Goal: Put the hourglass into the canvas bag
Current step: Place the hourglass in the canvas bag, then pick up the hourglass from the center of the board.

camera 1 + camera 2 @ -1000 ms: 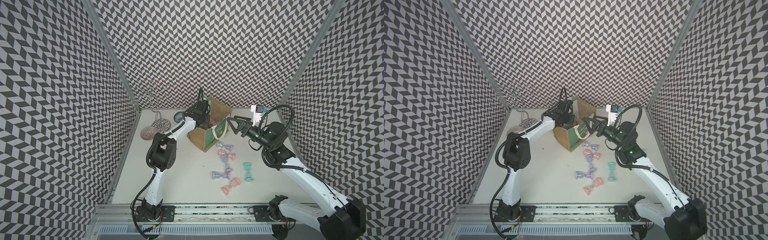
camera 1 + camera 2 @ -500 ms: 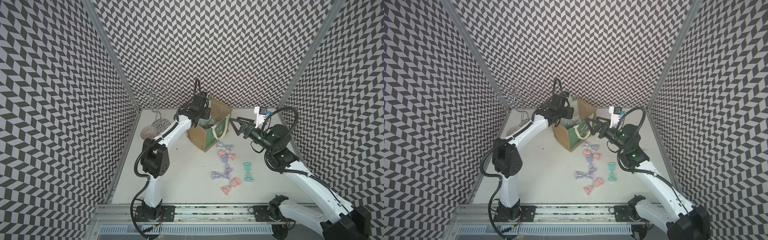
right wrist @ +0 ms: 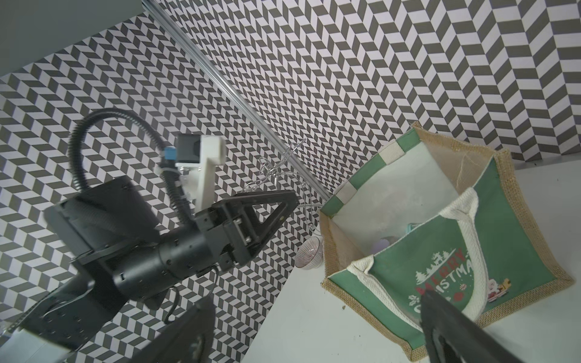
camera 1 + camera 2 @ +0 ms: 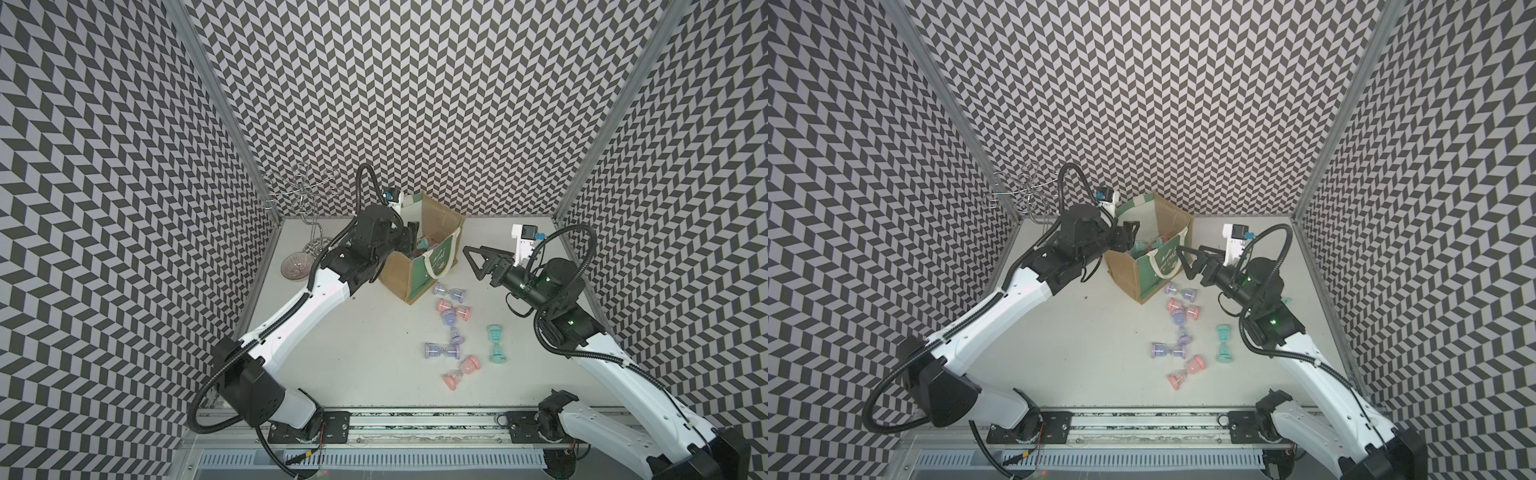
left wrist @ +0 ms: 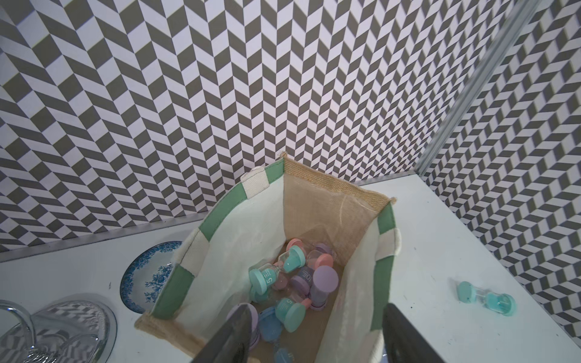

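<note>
Drop over canvas bag (image 4: 397, 272) looks done; next pick pending.
The left gripper (image 4: 409, 239) hangs at the bag mouth, top centre, jaws parted, nothing btwn; hourglasses (image 5: 267, 279) lie inside, loose hourglasses (image 4: 432, 351) centre-right on table (image 4: 374, 332). The right gripper (image 4: 471, 264) spread wide, empty, just beside green front. Next: lift clear of rim, reach loose ones; lower-left table is bare.

light: bright, even, diffuse from overhead | shadows: faint, soft-edged | focus: left gripper (image 5: 316, 309) fingers (image 5: 229, 336) soft up close, scene ahead of them crisp; right gripper (image 3: 316, 295) fingers (image 3: 456, 330) blurred too | edges: both top views bow the patterned walls (image 4: 415, 104) outward
</note>
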